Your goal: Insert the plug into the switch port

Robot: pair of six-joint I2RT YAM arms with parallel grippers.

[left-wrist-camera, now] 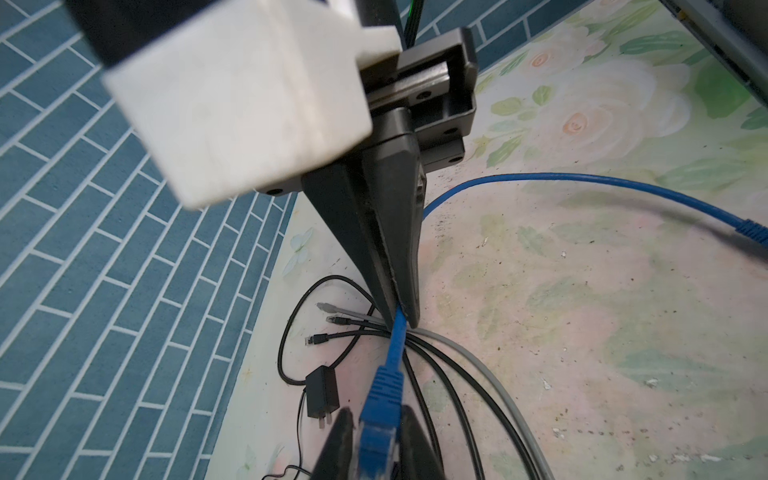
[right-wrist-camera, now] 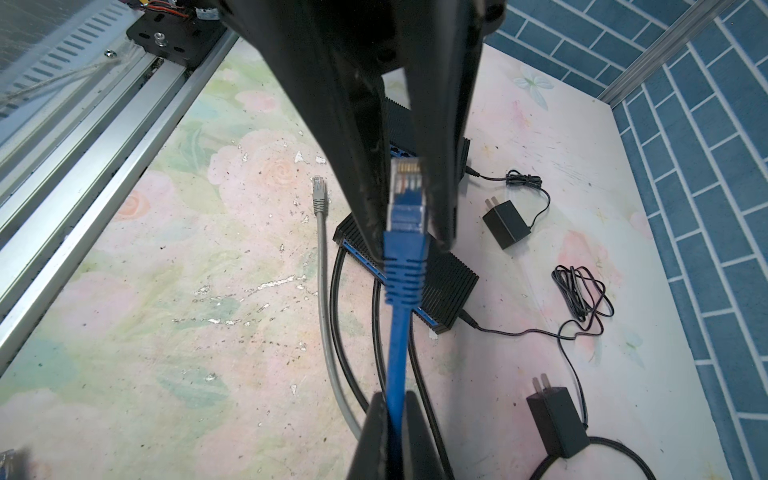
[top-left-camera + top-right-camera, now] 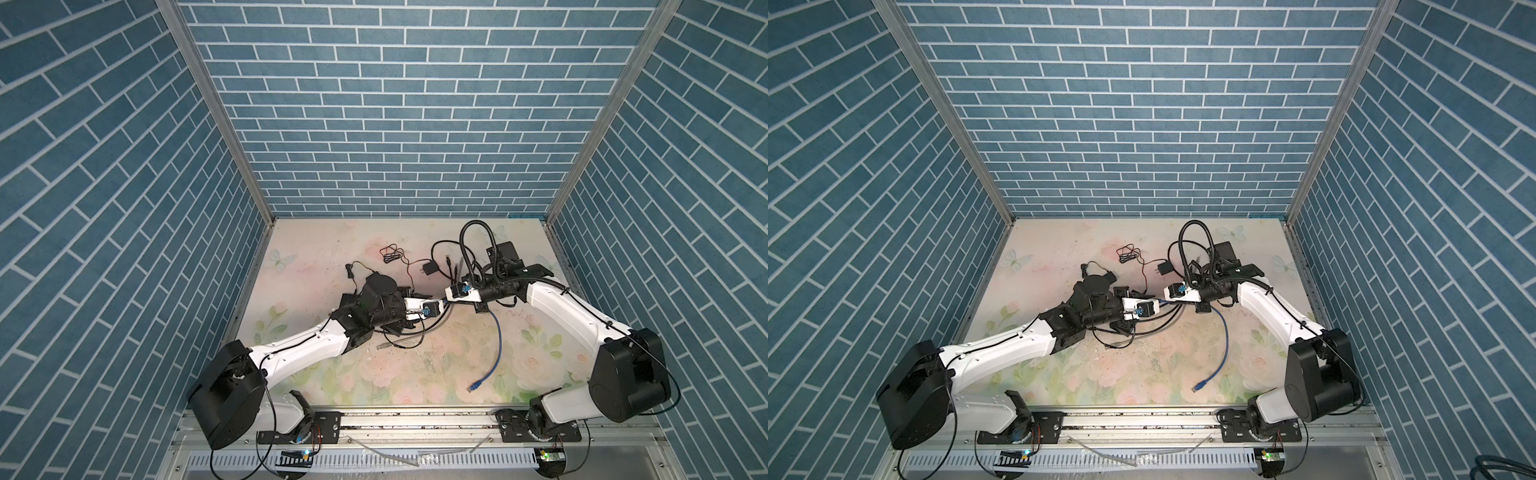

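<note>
Blue ribbed plug (image 2: 405, 216) clamped in left gripper's (image 2: 409, 246) tapered black jaws

floral table (image 3: 415, 374), black switch (image 2: 449, 282), grey cable (image 2: 322, 291), adapter (image 2: 507, 224)

Above the middle of the desk (image 3: 374, 374), the plug (image 2: 405, 195) is being held between the fingers of the left gripper (image 2: 409, 245). Just behind the plug, the cable (image 2: 397, 345) is being pinched by the right gripper (image 2: 394, 399). Below the left gripper, the switch (image 2: 451, 282) is being carried by the desk. It is being flanked on its front side by a loose cable (image 2: 322, 257). Behind the switch, a coiled wire (image 2: 582, 291) is being bracketed by two adapters (image 2: 507, 224) set well apart. From the right gripper the cable is being trailed forward, its other end (image 3: 473, 386) being borne near the desk's front edge.
</note>
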